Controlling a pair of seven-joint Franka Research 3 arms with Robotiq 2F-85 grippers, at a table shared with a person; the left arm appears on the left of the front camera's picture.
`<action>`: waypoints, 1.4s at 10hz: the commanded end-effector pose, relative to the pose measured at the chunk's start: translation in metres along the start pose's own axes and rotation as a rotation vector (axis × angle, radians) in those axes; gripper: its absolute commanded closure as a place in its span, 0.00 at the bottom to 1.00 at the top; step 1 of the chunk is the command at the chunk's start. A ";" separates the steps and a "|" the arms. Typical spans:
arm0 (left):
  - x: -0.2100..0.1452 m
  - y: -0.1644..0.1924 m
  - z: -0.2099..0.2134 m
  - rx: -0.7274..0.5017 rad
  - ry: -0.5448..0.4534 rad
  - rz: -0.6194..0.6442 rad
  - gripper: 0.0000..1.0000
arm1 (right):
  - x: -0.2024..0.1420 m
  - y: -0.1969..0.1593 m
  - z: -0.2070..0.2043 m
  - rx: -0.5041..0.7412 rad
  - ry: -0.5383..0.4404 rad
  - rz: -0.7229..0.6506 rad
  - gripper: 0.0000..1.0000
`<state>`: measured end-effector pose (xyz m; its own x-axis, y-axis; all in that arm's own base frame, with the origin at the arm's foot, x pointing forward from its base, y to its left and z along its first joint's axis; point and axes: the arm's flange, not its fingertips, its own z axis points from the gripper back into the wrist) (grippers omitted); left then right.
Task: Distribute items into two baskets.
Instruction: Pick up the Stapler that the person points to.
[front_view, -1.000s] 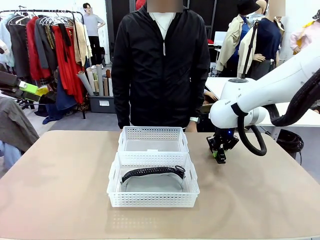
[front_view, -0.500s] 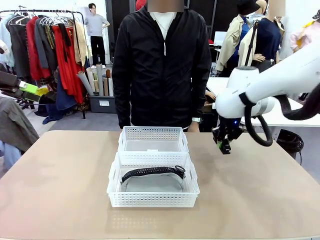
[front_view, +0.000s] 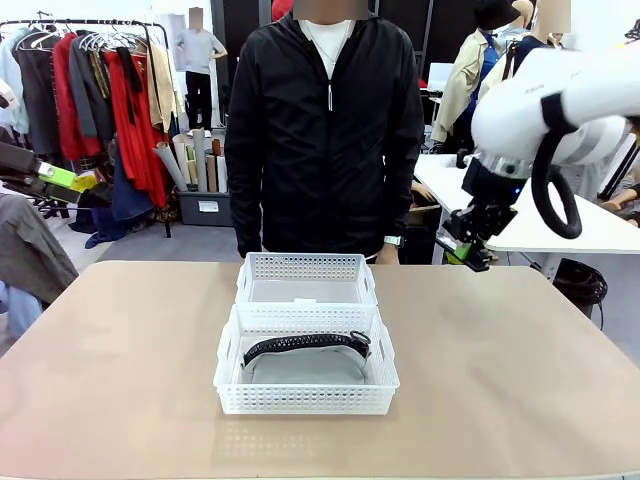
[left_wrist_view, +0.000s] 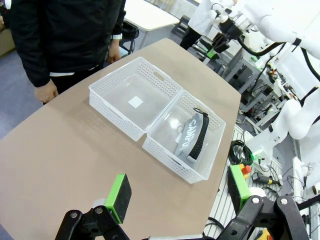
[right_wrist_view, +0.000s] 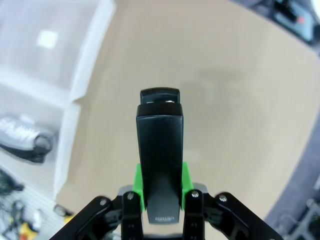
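Black stapler (right_wrist_view: 159, 150) is sitting clamped between your right fingers (right_wrist_view: 185, 181), long axis across them; the empty far basket (front_view: 305, 268) is lying below-left of them. Your left fingers (left_wrist_view: 118, 197) are hanging open.

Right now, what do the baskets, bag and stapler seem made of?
Near basket and far basket: white moulded plastic, perforated lattice walls. Bag: matte grey fabric, lying slack. Stapler: smooth black casing, faint sheen; perhaps plastic or painted metal.
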<state>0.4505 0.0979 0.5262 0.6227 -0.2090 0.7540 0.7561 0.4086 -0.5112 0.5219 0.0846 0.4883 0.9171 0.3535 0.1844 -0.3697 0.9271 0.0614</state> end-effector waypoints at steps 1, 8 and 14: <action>0.000 -0.001 0.001 0.004 -0.002 -0.003 0.00 | -0.020 0.001 0.026 0.068 0.033 0.119 1.00; 0.000 -0.001 0.001 0.004 -0.002 -0.003 0.00 | -0.062 0.006 0.082 0.030 0.133 0.348 1.00; 0.000 -0.001 0.001 0.004 -0.002 -0.003 0.00 | -0.062 0.007 0.081 0.032 0.143 0.343 1.00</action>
<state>0.4506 0.0980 0.5261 0.6229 -0.2089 0.7539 0.7560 0.4086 -0.5114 0.4516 0.0586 0.5555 0.7433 0.6666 0.0563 -0.6689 0.7418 0.0490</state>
